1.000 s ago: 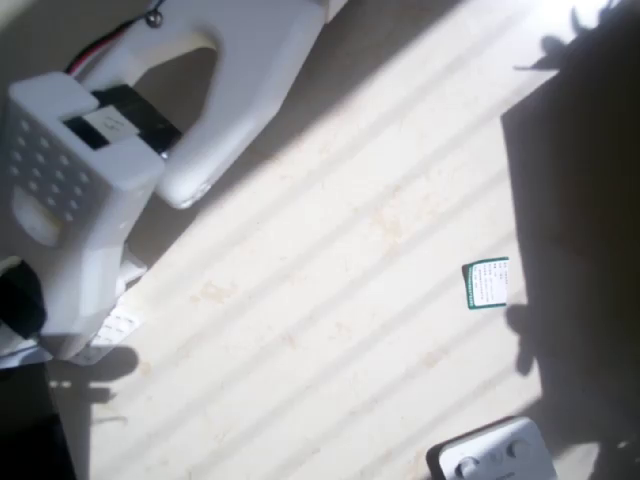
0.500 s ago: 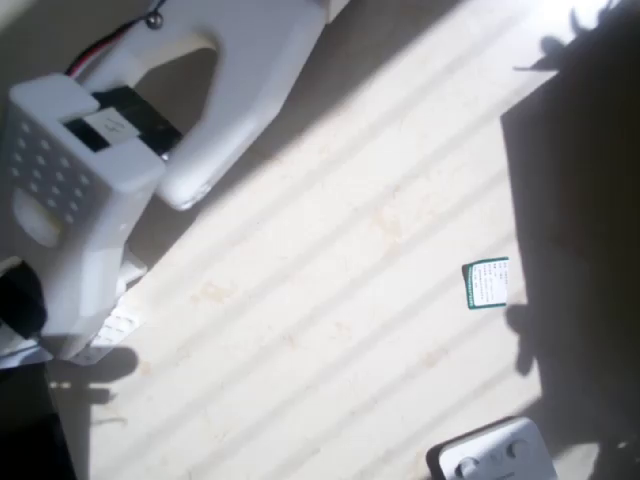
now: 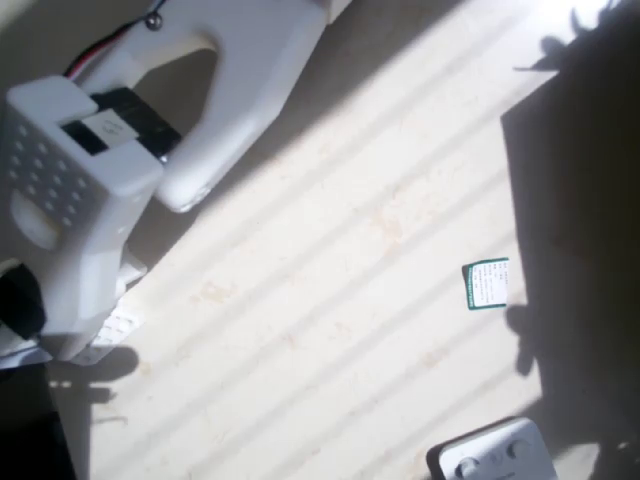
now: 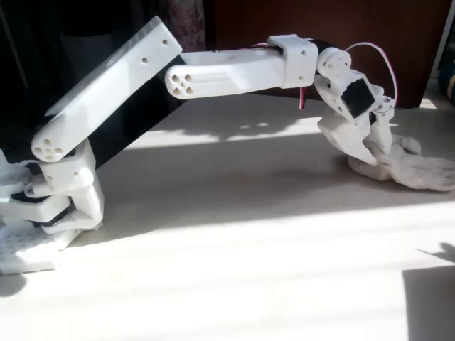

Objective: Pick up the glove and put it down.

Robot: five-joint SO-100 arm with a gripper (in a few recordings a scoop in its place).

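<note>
In the fixed view the off-white fabric glove (image 4: pixel 416 169) lies on the table at the far right, fingers pointing right. My gripper (image 4: pixel 371 150) points down onto the glove's left, cuff end. Its white fingers (image 4: pixel 346 139) stand close together with bunched fabric between them, so it is shut on the glove. The rest of the glove rests on the table. In the overhead view the arm's white links (image 3: pixel 70 190) fill the upper left.
A small green-edged white card (image 3: pixel 486 283) lies right of centre in the overhead view. A white-grey plastic device (image 3: pixel 495 455) sits at the bottom edge. A dark shadowed area (image 3: pixel 580 250) covers the right side. The arm's base (image 4: pixel 43 213) stands at the left.
In the overhead view the arm's white block has shifted a few pixels down and slightly left. The card and the device have not moved.
</note>
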